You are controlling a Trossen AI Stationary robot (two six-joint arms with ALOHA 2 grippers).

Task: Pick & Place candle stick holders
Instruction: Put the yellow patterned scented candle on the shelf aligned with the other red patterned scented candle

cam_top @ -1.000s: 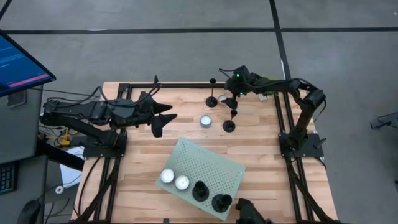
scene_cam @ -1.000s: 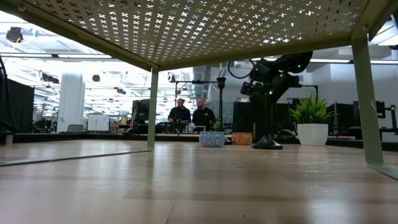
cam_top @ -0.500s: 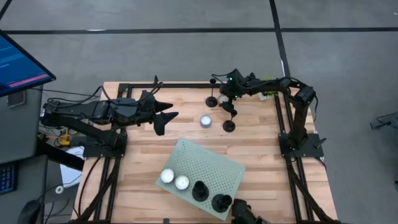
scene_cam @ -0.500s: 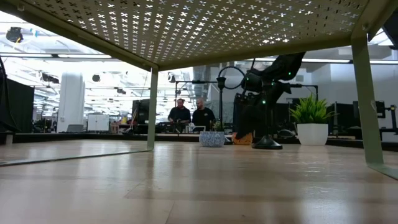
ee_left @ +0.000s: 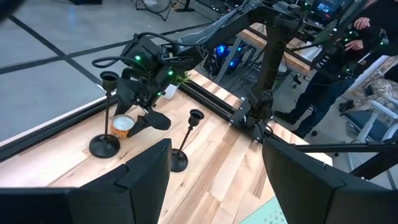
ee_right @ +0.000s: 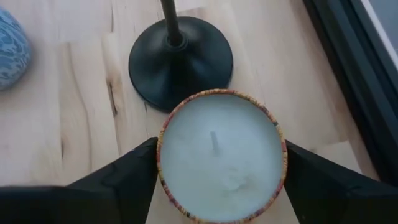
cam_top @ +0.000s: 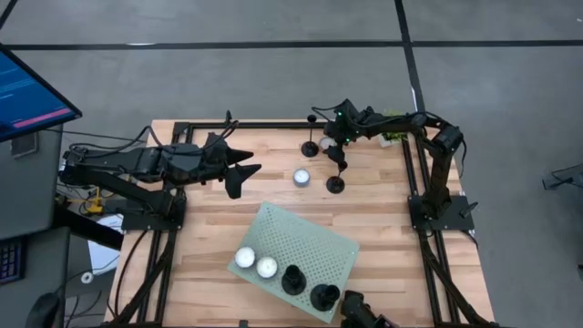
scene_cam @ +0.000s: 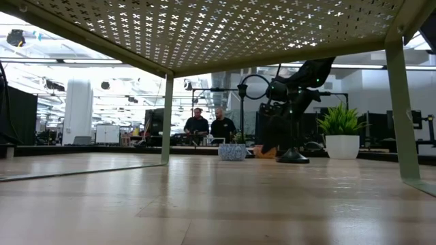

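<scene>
Tabletop's far edge: right gripper (ee_right: 219, 186) fingers (ee_right: 118, 177) straddle a candle (ee_right: 219, 155).

Right end effector (ee_right: 219, 180) apparently open, lowered; left arm idle.

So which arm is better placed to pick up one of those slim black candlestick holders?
The right. Its hand is down among the two slim black candlestick holders on the table's right side, while the left hand hovers over the left side, well apart from them.
</scene>
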